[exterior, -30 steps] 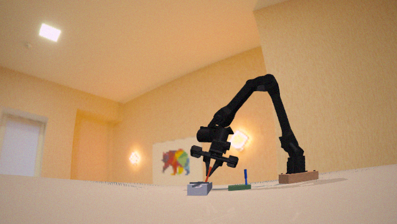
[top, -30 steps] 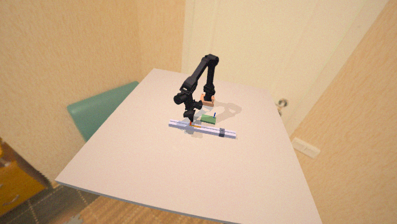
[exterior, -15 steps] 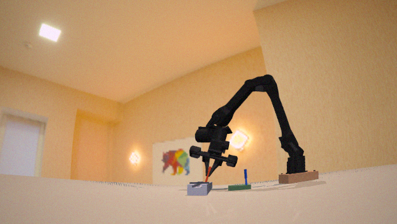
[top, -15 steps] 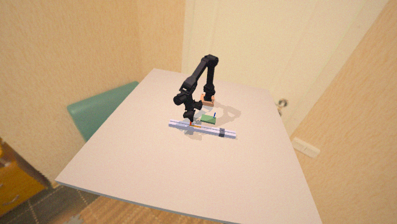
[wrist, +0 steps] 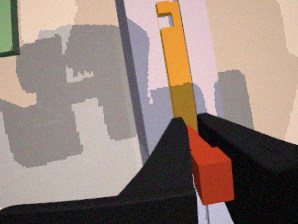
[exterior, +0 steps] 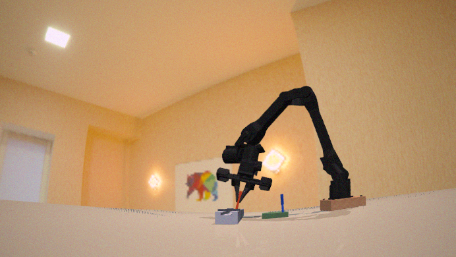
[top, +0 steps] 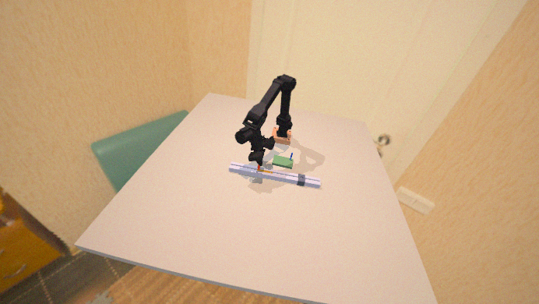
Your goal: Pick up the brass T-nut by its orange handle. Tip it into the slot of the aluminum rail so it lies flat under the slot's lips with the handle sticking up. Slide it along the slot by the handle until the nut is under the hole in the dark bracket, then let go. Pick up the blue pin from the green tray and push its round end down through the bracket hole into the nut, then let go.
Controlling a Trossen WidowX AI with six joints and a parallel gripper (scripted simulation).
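Starting at the left, here's the rail lying on the surface, and over its left part the gripper is closed on the orange handle, which leans up from the rail! The nut runs lengthwise along the rail's slot, though how deep it sits, I can't tell. Next, behind the rail, the green tray, with the blue pin upright at its right end. And farthest right, the dark bracket straddles the rail, well apart from the nut!
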